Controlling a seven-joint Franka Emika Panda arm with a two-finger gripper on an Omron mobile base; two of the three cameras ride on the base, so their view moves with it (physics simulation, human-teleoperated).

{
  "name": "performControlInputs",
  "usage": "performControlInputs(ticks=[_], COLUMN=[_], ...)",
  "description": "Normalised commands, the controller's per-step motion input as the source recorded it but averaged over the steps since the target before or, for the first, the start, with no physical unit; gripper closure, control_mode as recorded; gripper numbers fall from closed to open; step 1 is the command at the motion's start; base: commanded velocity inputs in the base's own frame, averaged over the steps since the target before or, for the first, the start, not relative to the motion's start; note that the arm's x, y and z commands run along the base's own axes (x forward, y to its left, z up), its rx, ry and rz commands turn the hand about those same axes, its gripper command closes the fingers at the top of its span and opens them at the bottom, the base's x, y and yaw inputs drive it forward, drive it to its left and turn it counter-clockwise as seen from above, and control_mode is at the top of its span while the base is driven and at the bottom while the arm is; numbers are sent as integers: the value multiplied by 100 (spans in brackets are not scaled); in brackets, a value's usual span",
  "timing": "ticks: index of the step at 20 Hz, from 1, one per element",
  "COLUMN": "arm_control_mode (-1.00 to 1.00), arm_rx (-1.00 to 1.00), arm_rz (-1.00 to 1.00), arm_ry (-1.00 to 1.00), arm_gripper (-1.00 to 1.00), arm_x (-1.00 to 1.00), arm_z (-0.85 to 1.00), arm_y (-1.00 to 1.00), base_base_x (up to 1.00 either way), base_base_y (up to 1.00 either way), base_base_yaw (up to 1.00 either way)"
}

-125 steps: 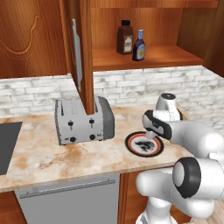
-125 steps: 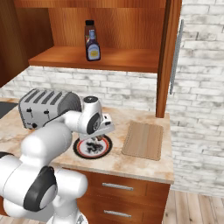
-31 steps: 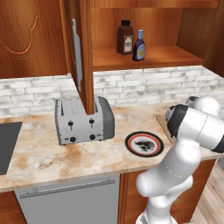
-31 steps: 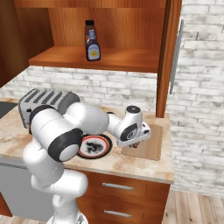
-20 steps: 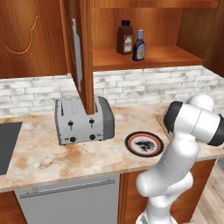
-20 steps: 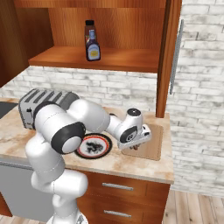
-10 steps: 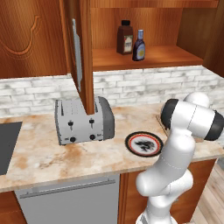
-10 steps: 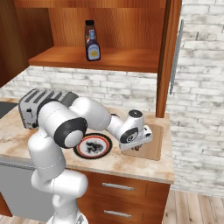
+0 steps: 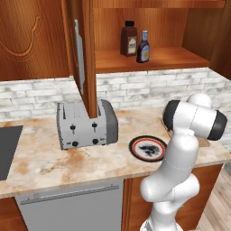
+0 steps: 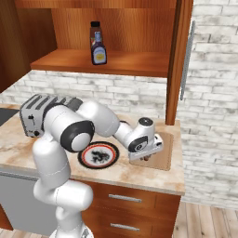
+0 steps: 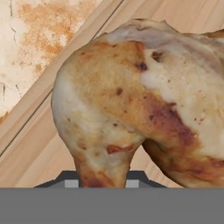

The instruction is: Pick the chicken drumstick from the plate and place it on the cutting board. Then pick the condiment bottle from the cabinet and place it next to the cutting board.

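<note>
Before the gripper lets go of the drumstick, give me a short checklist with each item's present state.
1. Golden-brown roasted chicken drumstick in the grip: ok, the two-finger gripper is shut on it.
2. Drumstick over the light-brown wooden cutting board: ok, board grain lies behind it in the hand view.
3. Drumstick resting on the board: cannot tell, its underside is hidden.
4. Round black-rimmed plate free of the drumstick: ok, just its dark pattern shows.
5. Small dark condiment bottle with blue neck upright on the reddish-brown wooden cabinet shelf: ok, beside a taller brown bottle.
6. Cabinet open for the next pick: ok.
</note>
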Motion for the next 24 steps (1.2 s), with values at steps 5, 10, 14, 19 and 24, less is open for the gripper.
performControlInputs(ticks=[5,10,14,19,24], arm_control_mode=[-100,-100,-100,-100,-100], arm_rx=[0,0,2,1,0], arm_rz=[0,0,0,0,0], arm_ry=[0,0,0,0,-1], arm_gripper=[100,-100,-100,-100,-100], arm_x=[10,6,5,0,0], arm_z=[-13,-10,-2,0,10], arm_y=[-5,0,-5,-1,0], base_base_x=[0,0,0,0,0], base_base_y=[0,0,0,0,0], base_base_yaw=[0,0,0,0,0])
